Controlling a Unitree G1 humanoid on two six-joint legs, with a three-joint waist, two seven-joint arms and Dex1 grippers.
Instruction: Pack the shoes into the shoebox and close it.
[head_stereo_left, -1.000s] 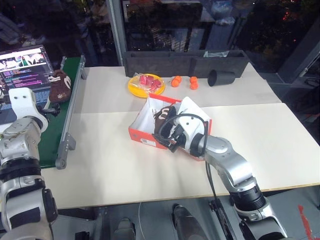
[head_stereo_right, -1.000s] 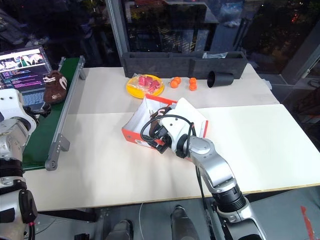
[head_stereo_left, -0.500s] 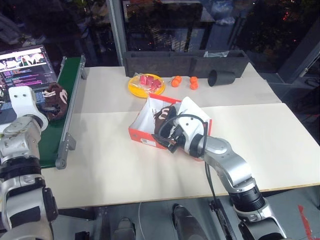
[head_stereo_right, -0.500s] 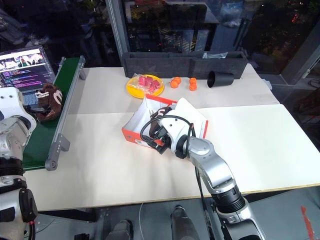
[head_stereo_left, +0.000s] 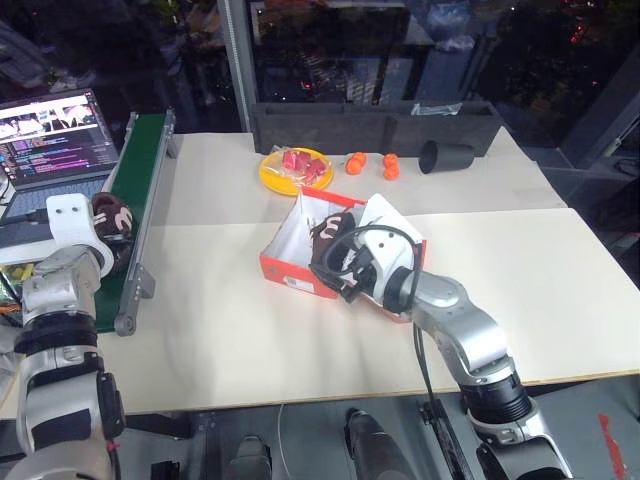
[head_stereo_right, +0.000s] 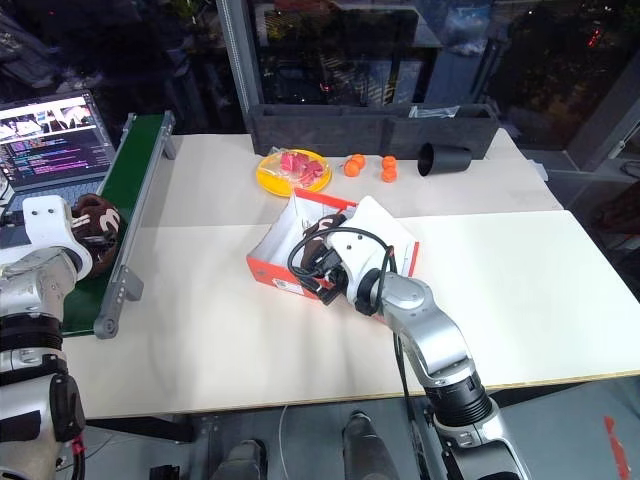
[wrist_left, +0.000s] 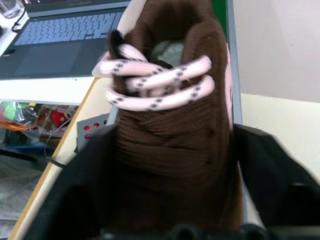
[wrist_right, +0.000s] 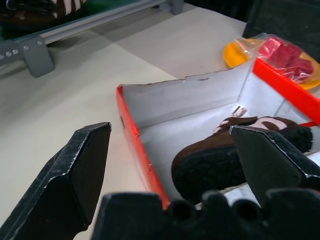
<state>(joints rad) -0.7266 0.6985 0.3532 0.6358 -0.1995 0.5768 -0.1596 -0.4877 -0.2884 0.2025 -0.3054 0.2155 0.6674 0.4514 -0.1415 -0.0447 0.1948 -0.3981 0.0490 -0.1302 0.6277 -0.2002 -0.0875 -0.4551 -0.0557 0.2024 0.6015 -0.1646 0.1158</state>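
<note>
One dark brown shoe (wrist_left: 170, 85) with pale pink laces lies on the green belt at the far left, also seen as the shoe (head_stereo_left: 113, 219). My left gripper (wrist_left: 175, 132) is closing on it, a black finger on each side. The other shoe (head_stereo_left: 326, 236) lies inside the red-orange shoebox (head_stereo_left: 289, 267), whose white lid flap (head_stereo_left: 385, 222) stands open at its right. My right gripper (wrist_right: 170, 131) is open at the middle of the box's near side, with the red wall (wrist_right: 140, 150) between its fingers (wrist_right: 85, 165) and nothing held.
The green belt (head_stereo_left: 138, 165) with its grey rail runs along the table's left edge, beside a laptop (head_stereo_left: 55, 130). At the back stand a yellow plate (head_stereo_left: 275, 178) of red pieces, small oranges (head_stereo_left: 371, 163), a black cup (head_stereo_left: 443, 156) and a long black tray (head_stereo_left: 370, 122).
The shoe on the belt has come nearer. My left hand has sunk onto it and its fingers are closing in on the shoe's sides. The right arm has stayed put.
</note>
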